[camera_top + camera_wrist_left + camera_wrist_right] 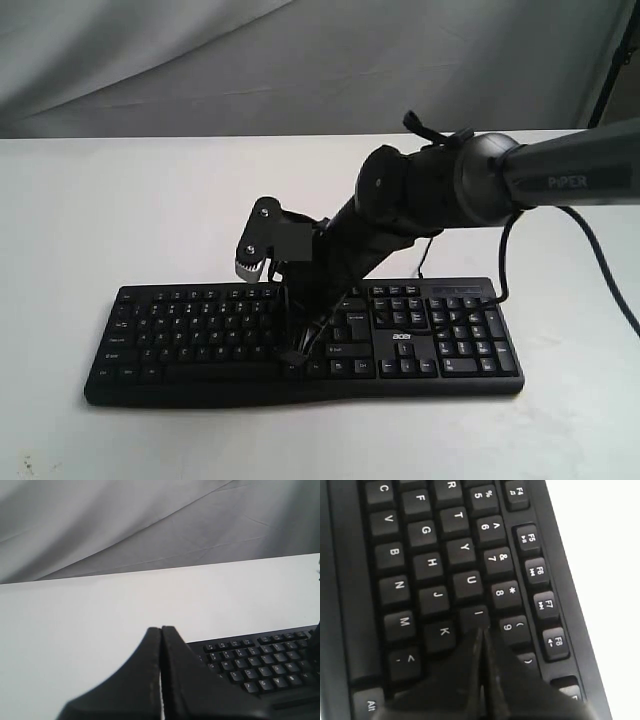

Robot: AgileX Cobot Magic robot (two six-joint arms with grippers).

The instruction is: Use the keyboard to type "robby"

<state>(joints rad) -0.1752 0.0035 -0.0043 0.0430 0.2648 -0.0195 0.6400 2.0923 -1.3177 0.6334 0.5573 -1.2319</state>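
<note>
Keyboard (200, 335) lies flat across the white table (90, 220). Right tool (481, 635), narrow with fingers pressed together and holding nothing, points down by the I key (479, 614), probably going for the hidden O, the second letter. Next comes the B key (394, 552), which calls for a sideways shift and a light press. Left tool (161, 645), equally narrow, hangs apart from the keys.

The keyboard (190, 335) is black and wide, with white letters on the keys, a number pad on its right part and a white "acer" logo. It lies flat on the white table (100, 200), its curved front edge toward the exterior camera.
</note>
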